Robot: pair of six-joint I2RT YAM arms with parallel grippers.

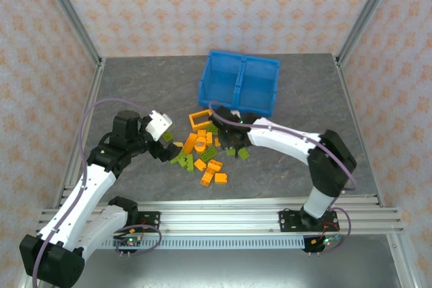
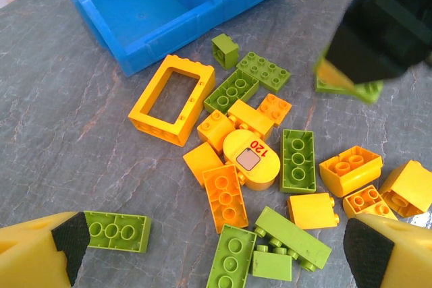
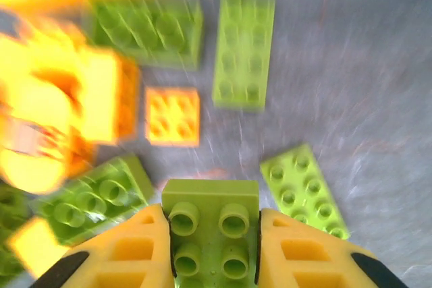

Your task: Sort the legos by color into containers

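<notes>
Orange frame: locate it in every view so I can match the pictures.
Top external: orange frame lies flat near the blue bin's near-left corner.
Left wrist: frame upper left of centre, just below the bin.
Right wrist: too blurred; the orange smear top left may be it.
Shared landmark: the blue bin, top and left wrist views.

The left arm [image 1: 88,193] is bent, jaws wide apart; the right arm [image 1: 283,138] stretches inward, jaws clamped.

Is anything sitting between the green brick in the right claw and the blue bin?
Nothing loose that I can see. The right gripper grips the green brick just short of the blue bin; only its near wall rises between them. The orange frame lies off to one side.
</notes>
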